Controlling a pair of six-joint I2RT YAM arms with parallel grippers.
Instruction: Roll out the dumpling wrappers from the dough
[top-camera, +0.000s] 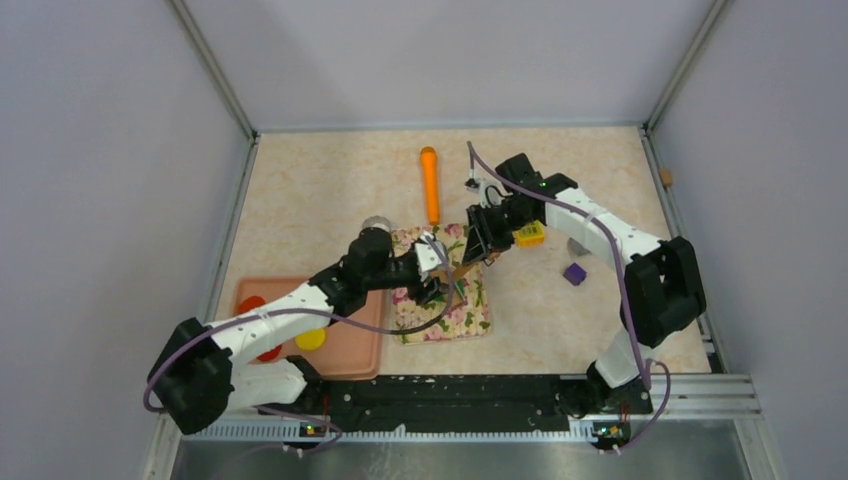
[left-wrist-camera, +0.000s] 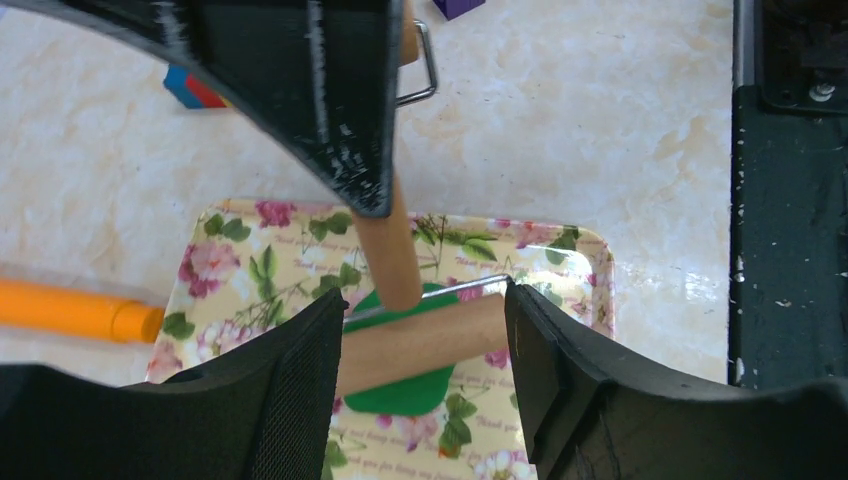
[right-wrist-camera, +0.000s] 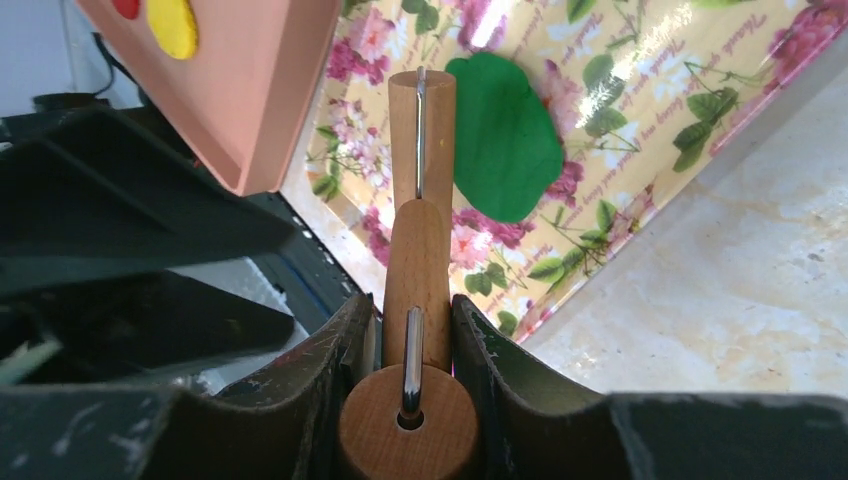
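Reaching in from the near left corner, the left arm stretches low over the pink tray (top-camera: 352, 352) toward the middle of the table (top-camera: 320, 200), its wrist turned in over the flowered mat (top-camera: 471, 318). The left gripper (top-camera: 435, 289) hangs well above the mat with its jaws well apart. In its wrist view the two black fingers (left-wrist-camera: 290, 400) stand on either side of the roller's barrel and hide both of its ends, so nothing is gripped there.

The right arm rises from the near right corner, bends far out, then folds back toward the mat's far right corner, wrist tilted down and to the left. The right gripper (right-wrist-camera: 415, 305) is clamped on the wooden roller (right-wrist-camera: 417, 250) by its handle, one finger on each side. The roller is held in the air above the mat.

The dough (right-wrist-camera: 505, 135), a flat green oval, lies on the mat, and the roller's barrel is held in the air above it.

On the tray, left of the mat, lie the discs (top-camera: 311, 340): a yellow one and red ones, partly hidden by the left arm. An orange stick (top-camera: 430, 185) lies far of the mat.
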